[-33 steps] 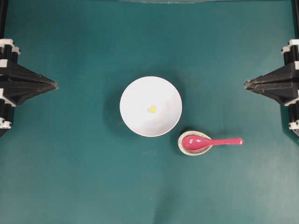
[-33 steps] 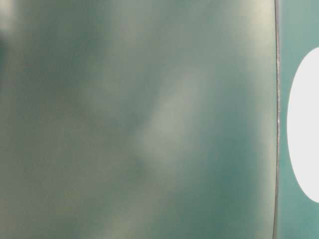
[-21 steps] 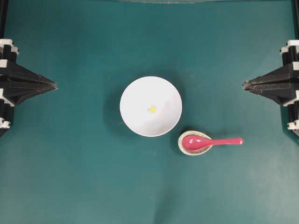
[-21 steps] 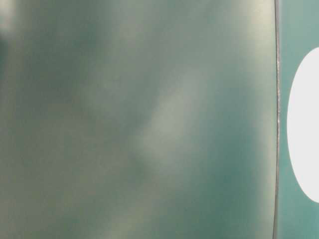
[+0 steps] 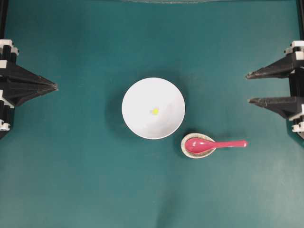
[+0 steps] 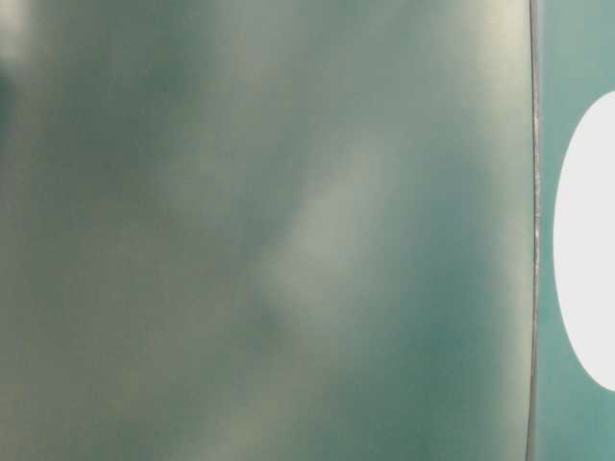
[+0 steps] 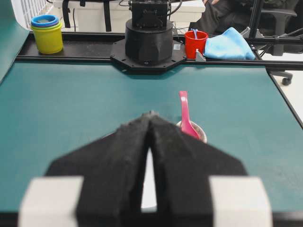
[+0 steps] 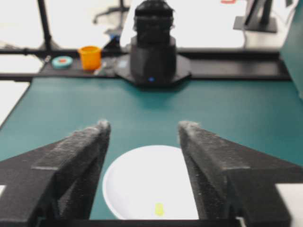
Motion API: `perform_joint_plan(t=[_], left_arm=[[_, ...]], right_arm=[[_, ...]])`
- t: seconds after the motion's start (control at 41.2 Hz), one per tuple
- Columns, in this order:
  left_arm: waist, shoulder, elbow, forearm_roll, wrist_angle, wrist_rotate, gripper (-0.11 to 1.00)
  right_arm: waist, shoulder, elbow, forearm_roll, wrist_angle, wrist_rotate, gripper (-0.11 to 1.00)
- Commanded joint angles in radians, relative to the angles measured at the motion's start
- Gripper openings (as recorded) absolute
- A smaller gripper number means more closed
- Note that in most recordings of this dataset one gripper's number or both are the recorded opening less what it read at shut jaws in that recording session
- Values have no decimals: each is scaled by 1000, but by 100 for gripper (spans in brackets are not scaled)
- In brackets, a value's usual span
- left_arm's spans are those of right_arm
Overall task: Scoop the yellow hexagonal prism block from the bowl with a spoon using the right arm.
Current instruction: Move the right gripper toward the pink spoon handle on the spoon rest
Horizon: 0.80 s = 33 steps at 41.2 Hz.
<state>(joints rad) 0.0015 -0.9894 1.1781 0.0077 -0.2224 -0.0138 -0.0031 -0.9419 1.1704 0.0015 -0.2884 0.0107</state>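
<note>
The white bowl (image 5: 137, 97) stands mid-table with the tiny yellow hexagonal prism block (image 5: 155, 111) lying on its bottom. To its lower right, the pink-red spoon (image 5: 214, 144) rests with its scoop in a small speckled rest (image 5: 190, 151) and its handle pointing right. My right gripper (image 5: 248, 88) is open and empty at the right edge, well away from the spoon. At the left edge my left gripper (image 5: 56, 87) is shut on nothing. In the right wrist view the bowl (image 8: 132, 179) and block (image 8: 159, 208) show between the spread fingers. The spoon (image 7: 184, 113) appears past the left gripper (image 7: 150, 115).
The table-level view is mostly a blurred green surface with a piece of the bowl (image 6: 586, 240) at its right. Off the mat sit a stack of yellow and blue cups (image 7: 46, 33), a red cup (image 7: 196, 43), a blue cloth (image 7: 229, 45) and an orange cup (image 8: 90, 56).
My right gripper's jaws have spread from shut to wide open. The left gripper, bowl, block and spoon have not moved.
</note>
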Motion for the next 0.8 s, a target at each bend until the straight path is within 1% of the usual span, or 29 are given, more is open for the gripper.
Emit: perform_joint_plan(t=[0.0,0.194,0.389,0.486,0.68,0.777], left_arm=[[2,5,-29,2,-2,-2,1],[2,5,-29,2,0,-2,1],[2,6,-29,2,2,2,1],[3,5,-29,2,2,6,1],[2,3,-29,2,2,9,1],[2,3,-29,2,2,9,1]], right_arm=[[-2,5,-26,3,-5,3,63],[-2,8,-26,26,-5,14,63],[-2,69,-12,40,-35,14,63],[-2,118,5,43,-84,14,63],[0,232,67,57,-245,15,63],[9,290,104,57,-322,31,63]])
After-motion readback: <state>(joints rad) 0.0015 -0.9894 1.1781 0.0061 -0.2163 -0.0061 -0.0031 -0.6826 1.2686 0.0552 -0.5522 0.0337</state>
